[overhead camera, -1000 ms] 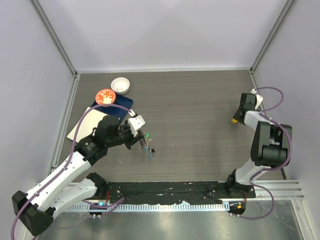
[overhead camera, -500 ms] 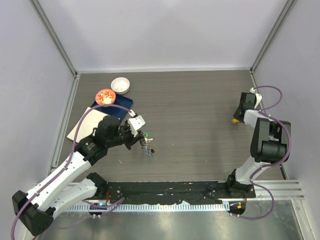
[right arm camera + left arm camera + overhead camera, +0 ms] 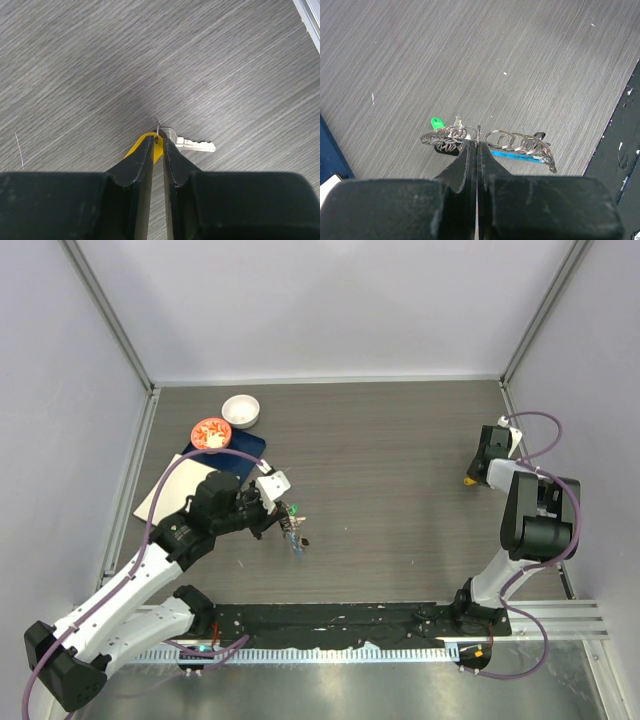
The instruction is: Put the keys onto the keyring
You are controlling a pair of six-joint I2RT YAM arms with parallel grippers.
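**Top external.**
- Left gripper (image 3: 284, 524): extended over the left-centre of the tabletop (image 3: 400, 460), jaws at the keyring (image 3: 293, 533). The keyring shows as a small grey-and-blue cluster with a green tag (image 3: 296, 509) at its far side.
- Right gripper (image 3: 470, 478): at the far right of the tabletop, well apart from the keyring, over a speck of yellow.
- Judged purpose: one arm steadies the ring while the other fetches a key.
- Not in use, far left: white bowl (image 3: 240, 411), red-patterned dish (image 3: 211, 434), dark blue pad (image 3: 245, 447), pale sheet (image 3: 165, 498).
- The keys are too small here to count.

**Left wrist.**
- Jaws fully closed, pinching the keyring at the middle of its row of linked metal loops.
- The blue plastic piece (image 3: 512, 156) lies beneath the loops and the green tag is to the left.
- The loops are held up well off the wood, probably to present an opening for threading.
- The stretch of ring under the jaws is hidden, and any keys already on it cannot be made out.

**Right wrist.**
- Jaws a narrow slit apart, closing on the yellow-tagged key (image 3: 195, 145) at its yellow tag (image 3: 145, 143) and small wire loop.
- The blade pokes out to the right and apparently lies on the tabletop, though this angle cannot rule out that it is lifted.
- The key head shows just beyond the jaw tips.
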